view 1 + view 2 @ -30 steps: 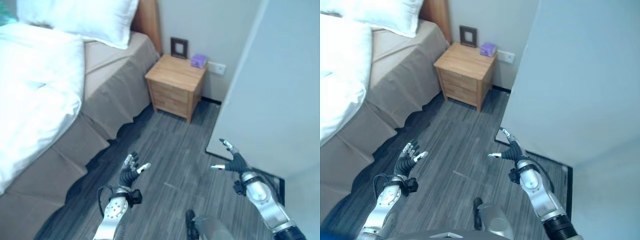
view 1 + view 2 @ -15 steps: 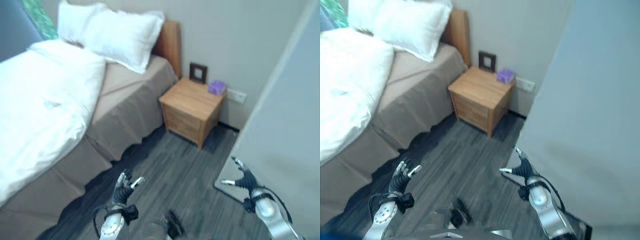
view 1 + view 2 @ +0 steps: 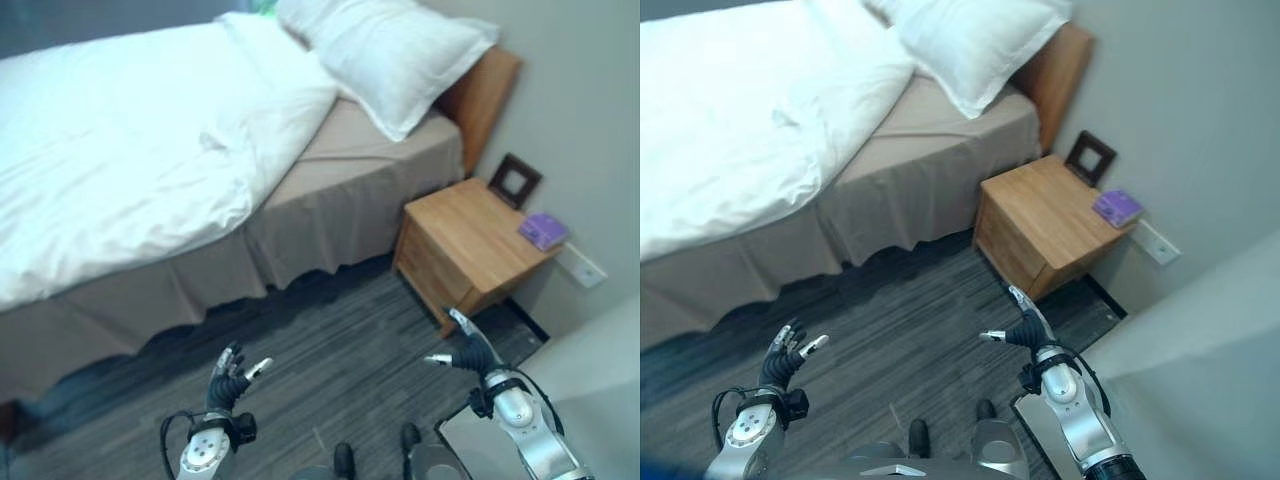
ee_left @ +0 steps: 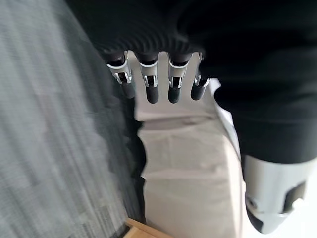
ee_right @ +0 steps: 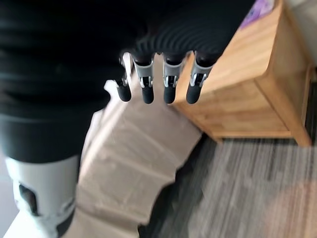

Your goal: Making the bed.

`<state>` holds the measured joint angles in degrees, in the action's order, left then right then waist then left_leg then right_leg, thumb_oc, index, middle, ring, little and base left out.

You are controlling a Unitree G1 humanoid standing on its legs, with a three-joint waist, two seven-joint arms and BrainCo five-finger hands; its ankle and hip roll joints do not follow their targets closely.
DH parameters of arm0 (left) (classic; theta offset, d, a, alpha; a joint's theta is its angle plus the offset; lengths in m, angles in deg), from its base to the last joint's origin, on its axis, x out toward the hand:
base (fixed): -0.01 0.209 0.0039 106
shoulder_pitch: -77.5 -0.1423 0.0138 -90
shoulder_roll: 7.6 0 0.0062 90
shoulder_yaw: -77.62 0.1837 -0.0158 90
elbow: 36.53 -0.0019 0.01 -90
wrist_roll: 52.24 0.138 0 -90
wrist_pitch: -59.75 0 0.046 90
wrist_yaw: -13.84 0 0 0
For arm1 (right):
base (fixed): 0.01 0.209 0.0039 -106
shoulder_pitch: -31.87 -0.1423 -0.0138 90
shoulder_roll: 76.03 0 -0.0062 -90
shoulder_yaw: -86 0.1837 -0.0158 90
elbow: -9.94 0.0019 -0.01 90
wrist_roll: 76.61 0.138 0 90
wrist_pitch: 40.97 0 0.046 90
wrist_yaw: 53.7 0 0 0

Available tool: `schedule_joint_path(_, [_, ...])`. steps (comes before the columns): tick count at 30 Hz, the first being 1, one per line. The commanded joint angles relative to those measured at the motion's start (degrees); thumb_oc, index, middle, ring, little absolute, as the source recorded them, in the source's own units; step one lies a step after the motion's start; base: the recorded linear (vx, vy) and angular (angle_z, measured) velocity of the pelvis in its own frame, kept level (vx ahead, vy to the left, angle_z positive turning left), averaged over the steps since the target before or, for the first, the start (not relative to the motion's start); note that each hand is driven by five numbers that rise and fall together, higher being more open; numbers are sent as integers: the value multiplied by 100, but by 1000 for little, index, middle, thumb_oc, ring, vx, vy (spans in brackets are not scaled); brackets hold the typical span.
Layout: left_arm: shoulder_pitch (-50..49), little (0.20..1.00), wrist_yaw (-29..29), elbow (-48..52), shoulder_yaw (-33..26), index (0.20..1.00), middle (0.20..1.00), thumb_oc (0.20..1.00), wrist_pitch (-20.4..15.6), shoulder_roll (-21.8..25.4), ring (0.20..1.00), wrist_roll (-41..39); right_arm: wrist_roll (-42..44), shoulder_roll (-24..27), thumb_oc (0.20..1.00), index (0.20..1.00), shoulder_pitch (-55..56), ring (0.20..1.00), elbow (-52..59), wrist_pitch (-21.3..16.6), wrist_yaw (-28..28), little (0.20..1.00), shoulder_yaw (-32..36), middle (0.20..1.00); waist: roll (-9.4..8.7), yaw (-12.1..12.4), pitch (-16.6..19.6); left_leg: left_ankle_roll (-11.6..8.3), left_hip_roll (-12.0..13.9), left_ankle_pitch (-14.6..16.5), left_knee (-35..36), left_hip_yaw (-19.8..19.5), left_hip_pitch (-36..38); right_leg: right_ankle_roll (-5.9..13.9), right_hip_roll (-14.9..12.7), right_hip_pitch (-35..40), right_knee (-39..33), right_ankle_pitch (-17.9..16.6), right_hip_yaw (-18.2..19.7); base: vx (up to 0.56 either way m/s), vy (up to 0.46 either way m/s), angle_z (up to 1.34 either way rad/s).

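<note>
Since a second ago the head camera has swung toward the bed, so far more of it shows, while both hands hang low over the floor much as before. Ahead of and above the left hand, the nearer one, the white duvet lies rumpled, its long edge running crosswise and stopping short of the pillow, leaving the beige sheet bare. Both left and right hand are spread open, empty.
</note>
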<state>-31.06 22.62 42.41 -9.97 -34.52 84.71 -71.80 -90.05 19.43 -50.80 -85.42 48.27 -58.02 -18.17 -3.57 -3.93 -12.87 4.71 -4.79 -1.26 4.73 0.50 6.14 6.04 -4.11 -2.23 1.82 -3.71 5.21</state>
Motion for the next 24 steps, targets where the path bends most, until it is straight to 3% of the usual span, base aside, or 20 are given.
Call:
schedule_joint_path(1, [345,1000,-65,348,-123,1000,1000,1000,-204,185,1000,79,272,37,1000,1000,-379,1000,328,-257,73,1000,-69,1000,-39,-62,-162,-589,706,298,27,569,153,126,-49,144,89,332,-171,60,-65,18])
schedule_joint_path(3, [389,1000,-60,362,-172,1000,1000,1000,-209,101,1000,34,349,56,1000,1000,-551,1000,315,-283,113,1000,-153,1000,-69,-19,-53,-610,666,314,-13,601,202,132,-195,418,-291,240,-311,54,-50,44])
schedule_joint_path(6, [339,1000,-63,414,-199,1000,1000,1000,-254,-6,1000,-91,409,116,1000,1000,-597,1000,334,-301,162,1000,-193,1000,-31,9,5,-622,689,354,-25,695,287,120,-206,564,-412,195,-333,104,-68,10])
schedule_joint_path(7, [-356,1000,-458,303,-581,1000,1000,1000,66,-88,1000,-577,1886,-407,1000,1000,-92,1000,-1002,24,606,1000,3,1000,-249,262,-215,-1088,2087,562,-2497,1988,-463,-225,-504,950,-95,772,-2435,44,56,-24])
schedule_joint_path(8, [-402,1000,-374,324,-589,1000,1000,1000,45,-110,1000,-584,1907,-402,1000,1000,-79,1000,-1056,43,563,1000,-8,1000,-119,164,-98,-1143,2187,466,-2104,2184,-5,-206,-528,872,-121,796,-2637,17,75,28])
schedule_joint_path(9, [-414,1000,-371,330,-588,1000,1000,1000,46,-118,1000,-583,1908,-394,1000,1000,-74,1000,-1057,41,561,1000,-15,1000,-117,158,-112,-1152,2176,441,-2048,2190,48,-206,-528,904,-124,803,-2642,-98,398,93])
schedule_joint_path(10, [-318,1000,-307,268,-576,1000,1000,1000,81,-60,1000,-456,1837,-413,1000,1000,-104,1000,-1015,8,542,1000,75,1000,3,56,-7,-1098,1874,714,-907,1943,401,17,-754,498,411,708,-2729,-30,275,91])
schedule_joint_path(11, [-318,1000,-307,268,-576,1000,1000,1000,81,-60,1000,-455,1837,-413,1000,1000,-104,1000,-1015,8,542,1000,75,1000,-1,57,-7,-1097,1868,708,-896,1945,407,18,-759,495,417,712,-2726,-100,399,42])
schedule_joint_path(12, [-163,1000,-252,369,-613,1000,1000,1000,113,17,1000,-399,1762,-400,1000,1000,-109,1000,-989,-3,460,1000,177,1000,33,21,-3,-1096,1800,708,-631,1910,438,123,-955,377,691,546,-2814,-73,209,34])
schedule_joint_path(13, [86,1000,-71,503,-524,1000,1000,1000,101,-21,1000,-187,1743,-537,1000,1000,-121,1000,-818,6,422,1000,253,1000,-42,-92,-34,-929,1574,712,-519,1722,372,400,-1195,117,1167,61,-2590,-55,336,92])
schedule_joint_path(14, [146,1000,-145,385,-504,1000,1000,1000,-4,84,1000,52,1598,-538,1000,1000,-90,1000,-759,-92,425,1000,145,1000,33,-135,-94,-863,1432,672,-163,1612,534,675,-1316,-222,1825,-384,-2192,15,313,104])
schedule_joint_path(16, [263,1000,-74,316,-559,1000,1000,1000,-71,202,1000,45,1597,-540,1000,1000,-186,1000,-875,-118,386,1000,135,1000,115,-191,-135,-858,1428,633,-45,1531,561,697,-1249,-387,1984,-429,-1952,42,219,36])
schedule_joint_path(17, [404,1000,25,293,-548,1000,1000,1000,-137,302,1000,-36,1592,-534,1000,1000,-261,1000,-897,-138,291,1000,140,1000,208,-267,-176,-819,1391,618,4,1320,575,631,-925,-631,1947,-204,-1702,59,115,9])
schedule_joint_path(18, [409,1000,25,288,-546,1000,1000,1000,-138,301,1000,-38,1592,-532,1000,1000,-263,1000,-897,-137,291,1000,141,1000,216,-269,-177,-824,1401,630,1,1317,576,629,-919,-631,1958,-188,-1707,208,136,17])
schedule_joint_path(19, [561,1000,27,278,-483,1000,1000,1000,-155,368,1000,-23,1614,-524,1000,1000,-274,1000,-947,-167,232,1000,134,1000,215,-337,-177,-832,1367,666,3,1202,629,501,-722,-804,1625,5,-1780,251,11,31])
schedule_joint_path(21, [769,1000,56,329,-452,1000,1000,1000,-224,474,1000,-27,1633,-477,1000,1000,-412,1000,-951,-194,140,1000,115,1000,129,-402,-147,-866,1280,763,26,1188,755,367,-765,-1002,952,-2,-2098,377,-44,44])
schedule_joint_path(24, [1090,1000,97,389,-329,1000,1000,1000,-325,495,1000,30,1610,-446,1000,1000,-618,1000,-1032,-214,-3,1000,154,1000,56,-538,-131,-985,1312,935,25,1085,1007,457,-802,-1183,146,-258,-2462,345,-126,11])
